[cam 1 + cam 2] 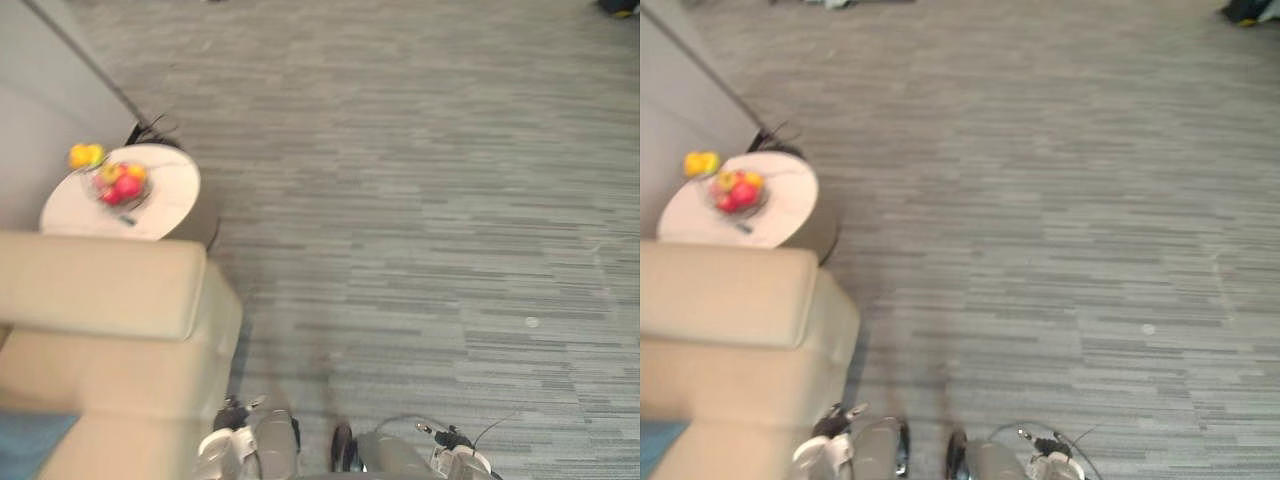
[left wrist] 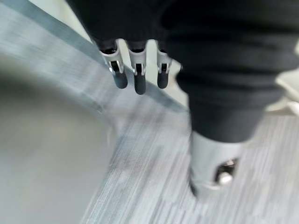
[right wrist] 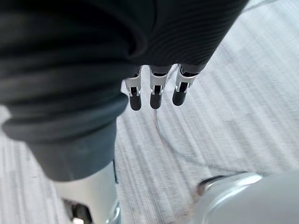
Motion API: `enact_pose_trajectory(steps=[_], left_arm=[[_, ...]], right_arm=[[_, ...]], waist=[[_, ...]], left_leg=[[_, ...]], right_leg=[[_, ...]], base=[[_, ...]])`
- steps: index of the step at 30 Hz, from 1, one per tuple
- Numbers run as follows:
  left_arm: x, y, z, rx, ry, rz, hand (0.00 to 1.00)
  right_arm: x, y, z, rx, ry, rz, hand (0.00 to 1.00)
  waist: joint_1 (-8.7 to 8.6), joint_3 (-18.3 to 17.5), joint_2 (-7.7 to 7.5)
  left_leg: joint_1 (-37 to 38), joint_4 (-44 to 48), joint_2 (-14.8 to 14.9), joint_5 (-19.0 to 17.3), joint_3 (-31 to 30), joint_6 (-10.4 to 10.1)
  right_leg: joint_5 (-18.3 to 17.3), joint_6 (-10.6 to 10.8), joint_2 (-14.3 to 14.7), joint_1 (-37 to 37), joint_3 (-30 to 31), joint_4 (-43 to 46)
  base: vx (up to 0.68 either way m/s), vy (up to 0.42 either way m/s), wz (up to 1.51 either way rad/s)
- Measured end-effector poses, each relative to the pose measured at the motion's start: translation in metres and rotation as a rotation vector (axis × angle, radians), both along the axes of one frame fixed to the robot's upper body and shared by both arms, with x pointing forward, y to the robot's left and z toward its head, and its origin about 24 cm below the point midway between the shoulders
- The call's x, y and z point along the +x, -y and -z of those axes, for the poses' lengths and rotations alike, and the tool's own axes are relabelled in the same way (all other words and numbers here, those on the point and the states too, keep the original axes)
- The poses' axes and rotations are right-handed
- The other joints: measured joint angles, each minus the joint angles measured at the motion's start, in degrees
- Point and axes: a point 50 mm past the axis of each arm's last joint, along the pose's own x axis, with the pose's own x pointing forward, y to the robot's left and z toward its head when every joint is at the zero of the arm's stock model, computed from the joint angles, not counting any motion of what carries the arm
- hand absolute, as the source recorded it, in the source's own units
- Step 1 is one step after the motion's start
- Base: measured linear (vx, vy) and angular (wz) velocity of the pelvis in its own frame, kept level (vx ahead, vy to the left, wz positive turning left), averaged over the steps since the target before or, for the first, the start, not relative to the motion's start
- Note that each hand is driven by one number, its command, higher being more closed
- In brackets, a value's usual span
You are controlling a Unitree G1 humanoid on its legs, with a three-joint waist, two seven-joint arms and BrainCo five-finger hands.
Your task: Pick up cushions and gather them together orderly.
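Grey carpet floor [image 1: 420,200] takes up most of what we see, bare ahead and to the robot's right. The beige sofa [image 1: 110,350] sits at lower left, its padded armrest lying across the head view. A small round table [image 1: 172,205] stands just beyond it, by the wall.

We see no cushion on the open floor. The only candidate is a blue patch [image 1: 30,442] at the very lower-left corner, against the sofa and cut off by the frame edge. It's prob. a cushion, but we can't confirm that. Its long axis can't be read either, w/ so little of it showing.

That gives us the relation that matters. The patch lies to the robot's left, close in to the body and on the near side of the armrest. So the left hand [image 2: 139,77] is clearly the nearer one, and the right hand [image 3: 156,95] would have to cross the body. We judge the next move needs a turn left toward the sofa first, then a low reach.

Both arms hang at the sides. In each wrist view the fingers hang straight and relaxed toward the carpet w/ nothing in them, i.e. both hands are empty and released, well apart from the patch.

Smallest: a fruit bowl [image 1: 120,185] on the table w/ red and yellow fruit, plus a yellow fruit [image 1: 85,155] beside it. Neither is part of this job.
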Motion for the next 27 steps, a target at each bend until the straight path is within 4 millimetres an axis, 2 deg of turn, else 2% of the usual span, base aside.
enact_pose_trajectory(steps=[1,2,3,4,5,6,7,8,9,10,11,12,13,14,15,16,17,18,20,21,22,23,24,25,26,27], left_arm=[[0.000,0.000,0.000,-0.002,-0.001,-0.003,0.00],[-0.002,-0.004,0.000,0.006,-0.008,0.000,0.00],[-0.007,-0.008,0.002,0.013,-0.030,-0.001,0.00],[-0.008,-0.009,0.002,0.017,-0.033,-0.001,0.00],[-0.007,-0.012,0.001,0.024,-0.033,-0.001,0.00],[-0.008,-0.012,0.002,0.024,-0.041,-0.001,0.00],[-0.009,-0.010,0.003,0.020,-0.053,0.010,0.00],[-0.010,-0.009,0.003,0.019,-0.056,0.015,0.00],[-0.008,-0.005,0.004,0.015,-0.055,0.040,0.00],[-0.003,-0.003,0.003,0.013,-0.043,0.047,0.00],[0.001,-0.002,0.002,0.010,-0.035,0.048,0.00],[0.007,0.001,0.000,0.014,-0.023,0.066,0.00],[0.010,0.003,0.000,0.017,-0.021,0.088,0.00],[0.010,0.004,0.000,0.016,-0.024,0.093,0.00],[0.010,0.005,0.001,0.021,-0.040,0.118,0.00],[0.008,0.005,0.003,0.025,-0.059,0.124,0.00],[0.007,0.005,0.003,0.025,-0.064,0.125,0.00],[0.005,0.008,0.004,0.020,-0.072,0.131,0.00],[0.005,0.010,0.005,0.024,-0.076,0.146,0.00],[0.006,0.013,0.004,0.013,-0.066,0.133,0.00],[0.007,0.013,0.004,0.010,-0.062,0.125,0.00],[0.011,0.017,0.002,0.000,-0.039,0.120,0.00],[0.013,0.015,0.000,0.007,-0.026,0.118,0.00],[0.015,0.013,-0.001,0.014,-0.018,0.121,0.00],[0.020,0.008,-0.005,0.035,0.007,0.128,0.00],[0.020,0.008,-0.005,0.036,0.008,0.125,0.00]], right_arm=[[0.000,-0.005,0.000,0.011,0.002,-0.002,0.00],[0.000,-0.011,0.001,0.027,0.007,0.000,0.00],[-0.006,-0.013,0.002,0.038,0.005,0.009,0.00],[-0.010,-0.014,0.003,0.043,0.005,0.017,0.00],[-0.011,-0.015,0.003,0.050,0.009,0.024,0.00],[-0.008,-0.015,0.002,0.048,0.018,0.014,0.00],[-0.004,-0.013,0.000,0.045,0.031,0.010,0.00],[-0.003,-0.012,0.000,0.043,0.035,0.009,0.00],[0.000,-0.010,-0.002,0.035,0.054,0.009,0.00],[0.001,-0.011,-0.003,0.036,0.058,0.007,0.00],[0.002,-0.012,-0.003,0.040,0.059,0.006,0.00],[0.003,-0.013,-0.002,0.044,0.061,0.008,0.00],[0.003,-0.012,-0.001,0.051,0.054,0.022,0.00],[0.003,-0.012,-0.001,0.052,0.052,0.028,0.00],[0.001,-0.012,0.001,0.060,0.033,0.041,0.00],[0.001,-0.007,0.001,0.056,0.027,0.056,0.00],[0.003,-0.004,0.000,0.050,0.029,0.062,0.00],[0.002,0.000,0.000,0.046,0.033,0.091,0.00],[-0.001,0.004,0.000,0.043,0.037,0.124,0.00],[-0.007,0.004,0.001,0.039,0.026,0.122,0.00],[-0.008,0.003,0.001,0.039,0.023,0.112,0.00],[-0.006,0.001,0.001,0.031,0.019,0.075,0.00],[-0.003,-0.003,0.001,0.032,0.021,0.051,0.00],[-0.002,-0.004,0.001,0.034,0.020,0.042,0.00],[0.001,-0.012,0.001,0.050,0.020,0.035,0.00],[0.001,-0.013,0.002,0.053,0.019,0.037,0.00]], waist=[[0.35,-0.61,-0.12],[0.28,-1.41,-0.49],[-0.04,-2.73,-1.94],[-0.09,-3.32,-2.25],[0.04,-3.21,-3.32],[0.05,-3.00,-3.29],[0.07,-2.56,-2.69],[0.06,-2.37,-2.41],[-0.31,-2.44,-1.23],[-0.53,-2.79,-1.06],[-0.48,-2.76,-1.12],[-0.71,-2.91,-1.35],[-1.12,-2.99,-1.64],[-1.26,-3.09,-1.80],[-1.65,-3.45,-3.02],[-1.35,-2.87,-1.66],[-1.43,-2.52,-0.68],[-2.17,-2.38,0.10],[-3.43,-2.56,0.96],[-3.46,-2.74,1.02],[-3.32,-2.72,1.05],[-2.80,-2.52,1.17],[-2.47,-2.13,0.88],[-2.18,-1.87,0.73],[-1.03,-1.45,-0.08],[-0.88,-1.36,-0.27]], left_leg=[[0.31,-0.39,0.23,1.36,0.14,1.82],[1.97,-0.16,0.17,2.26,1.15,1.74],[3.72,-1.08,0.23,2.17,4.10,1.02],[4.64,-1.84,0.31,2.05,5.62,1.06],[8.07,-3.52,0.69,1.21,10.02,1.73],[10.73,-4.24,1.27,0.57,12.74,2.24],[15.58,-5.71,1.98,-0.12,16.18,2.54],[17.51,-6.34,2.20,-0.22,17.23,2.59],[22.03,-7.65,3.18,-0.41,20.59,2.91],[23.98,-8.95,3.94,-0.79,22.33,3.34],[25.49,-10.14,4.13,-0.79,23.24,3.33],[27.49,-12.63,4.42,-0.78,24.59,3.32],[28.24,-14.00,4.17,-0.78,25.34,3.31],[28.43,-14.34,3.89,-0.78,25.58,3.31],[29.25,-15.35,2.05,-0.78,25.53,3.30],[31.58,-16.25,1.96,-1.04,25.04,2.84],[32.34,-16.44,2.44,-0.42,24.95,1.87],[33.92,-16.12,2.46,1.35,23.66,-0.59],[33.46,-9.16,4.26,2.25,21.25,-1.93],[29.46,3.27,6.47,4.24,19.92,-2.86],[27.10,8.52,7.24,5.88,18.79,-2.65],[17.52,27.53,8.78,6.22,14.15,0.21],[13.06,33.49,8.41,3.88,12.61,0.50],[11.41,34.82,8.41,2.80,12.38,0.49],[6.79,31.75,8.34,-0.70,13.52,0.79],[5.98,29.31,8.24,-1.25,14.08,0.86]], right_leg=[[0.13,0.16,0.23,0.36,1.64,-0.29],[-0.49,1.01,0.43,1.09,4.97,0.05],[-1.74,3.42,-0.20,1.20,7.49,0.18],[-2.38,4.91,-0.73,1.09,7.83,0.78],[-2.35,10.98,-1.81,-0.91,7.55,7.37],[-0.64,14.26,-2.25,-3.30,5.67,14.26],[0.51,15.42,-3.95,-6.49,0.62,23.00],[0.44,14.87,-5.15,-7.16,-1.81,25.52],[0.12,11.34,-9.62,-8.66,-10.44,28.01],[0.04,10.31,-11.49,-9.50,-14.98,26.84],[0.20,9.84,-12.36,-9.83,-17.38,25.32],[1.02,9.01,-13.39,-10.72,-21.75,19.89],[3.79,7.83,-13.78,-11.81,-24.75,12.36],[5.09,7.38,-13.81,-12.25,-25.77,9.59],[12.49,4.73,-13.93,-12.73,-29.53,-0.66],[14.90,-2.36,-12.68,-10.99,-31.28,-2.68],[14.59,-3.00,-11.86,-10.51,-31.22,-2.61],[11.53,-2.84,-11.07,-9.68,-30.10,-1.06],[9.00,-2.46,-9.62,-6.81,-29.70,-0.97],[8.27,-2.23,-8.17,-4.02,-28.56,-2.67],[8.11,-2.27,-7.62,-3.04,-27.79,-3.74],[7.32,-2.82,-5.62,0.43,-25.03,-6.15],[6.49,-3.46,-4.90,2.28,-23.32,-6.74],[6.40,-3.57,-4.79,3.25,-22.80,-7.11],[6.68,-2.39,-4.42,6.74,-19.89,-8.96],[6.59,-2.13,-4.37,7.58,-18.99,-9.48]], base=[[0.31,0.145,-1.63],[0.44,0.195,-1.58],[0.41,0.169,-1.33],[0.44,0.160,-1.26],[0.42,0.168,-1.29],[0.47,0.198,-1.80],[0.33,0.172,-1.41],[0.29,0.162,-1.50],[0.26,0.144,-1.07],[0.28,0.119,-1.02],[0.32,0.074,-0.72],[0.36,0.016,-0.68],[0.37,-0.013,-0.58],[0.38,-0.076,-0.61],[0.43,-0.131,-0.82],[0.50,-0.130,-0.94],[0.48,-0.140,-0.91],[0.44,-0.135,-0.58],[0.38,-0.150,-0.34],[0.30,-0.101,-0.25],[0.38,-0.104,-0.62],[0.30,-0.051,-0.75],[0.29,-0.040,-0.82],[0.30,-0.010,-0.99],[0.24,-0.007,-0.82],[0.33,0.015,-1.16]])
